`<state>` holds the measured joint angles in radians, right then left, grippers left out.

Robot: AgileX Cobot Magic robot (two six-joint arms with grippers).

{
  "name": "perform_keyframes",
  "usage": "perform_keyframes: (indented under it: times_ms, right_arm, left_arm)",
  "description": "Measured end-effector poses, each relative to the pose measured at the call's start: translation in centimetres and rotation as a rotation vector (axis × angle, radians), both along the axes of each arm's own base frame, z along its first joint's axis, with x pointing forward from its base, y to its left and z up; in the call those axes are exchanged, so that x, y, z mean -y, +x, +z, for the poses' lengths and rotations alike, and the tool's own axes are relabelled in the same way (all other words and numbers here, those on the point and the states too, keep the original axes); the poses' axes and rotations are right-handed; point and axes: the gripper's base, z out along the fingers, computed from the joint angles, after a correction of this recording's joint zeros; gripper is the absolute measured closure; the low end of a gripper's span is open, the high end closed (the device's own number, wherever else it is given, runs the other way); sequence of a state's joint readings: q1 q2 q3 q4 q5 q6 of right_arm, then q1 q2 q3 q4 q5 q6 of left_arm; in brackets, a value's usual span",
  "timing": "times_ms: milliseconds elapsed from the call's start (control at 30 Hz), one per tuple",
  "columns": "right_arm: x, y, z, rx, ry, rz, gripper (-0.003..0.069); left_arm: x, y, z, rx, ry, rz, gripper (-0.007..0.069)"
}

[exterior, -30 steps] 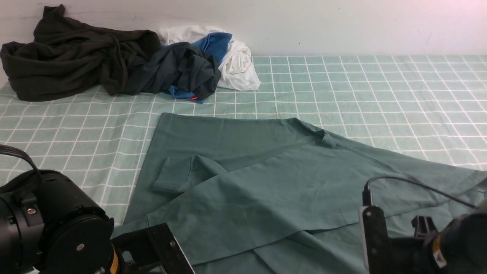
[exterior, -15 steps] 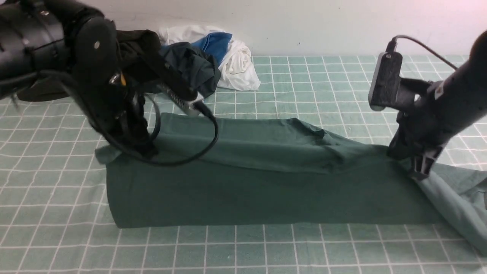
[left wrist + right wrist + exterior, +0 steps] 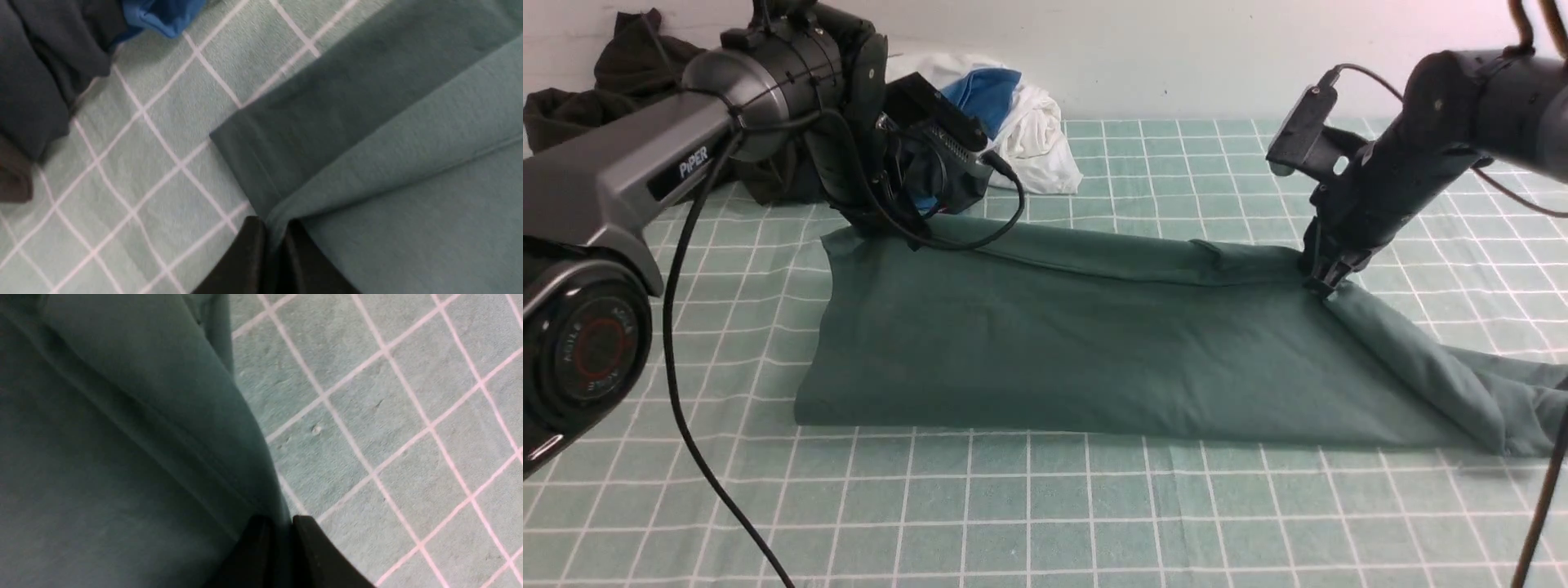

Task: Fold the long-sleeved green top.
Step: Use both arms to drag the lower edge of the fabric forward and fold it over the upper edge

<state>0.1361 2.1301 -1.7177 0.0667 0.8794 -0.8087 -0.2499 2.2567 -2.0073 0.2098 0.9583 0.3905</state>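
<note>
"PiPER" in white on the left arm [image 3: 698, 162]; small lettering on its near joint cap [image 3: 592, 347] perhaps reads "AGILE X"

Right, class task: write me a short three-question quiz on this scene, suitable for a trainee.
1. True or false: the sage-green cotton long-sleeved top lies doubled over on the green checked tablecloth.
2. The left tool and right tool each pinch: A the top's far edge; B the white garment; C nothing.
3. Fill in: the heap of dark, blue and white clothes sits at the far ____.
Key: 1 true; 2 A; 3 left.
</note>
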Motion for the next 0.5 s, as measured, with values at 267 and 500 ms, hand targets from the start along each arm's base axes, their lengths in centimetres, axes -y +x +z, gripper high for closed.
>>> perform_keyframes:
  times_ms: [267, 500]
  right_arm:
    - [1.6, 1.5, 0.7, 0.086, 0.101, -0.269, 0.0332]
    - [0.8, -2.4, 3.0, -0.238, 0.183, -0.431, 0.0280]
  left_arm:
    - [-1.3, 1.4, -1.6, 0.063, -0.035, 0.072, 0.0414]
    - [-1.2, 1.2, 0.8, 0.028, -0.085, 0.223, 0.0228]
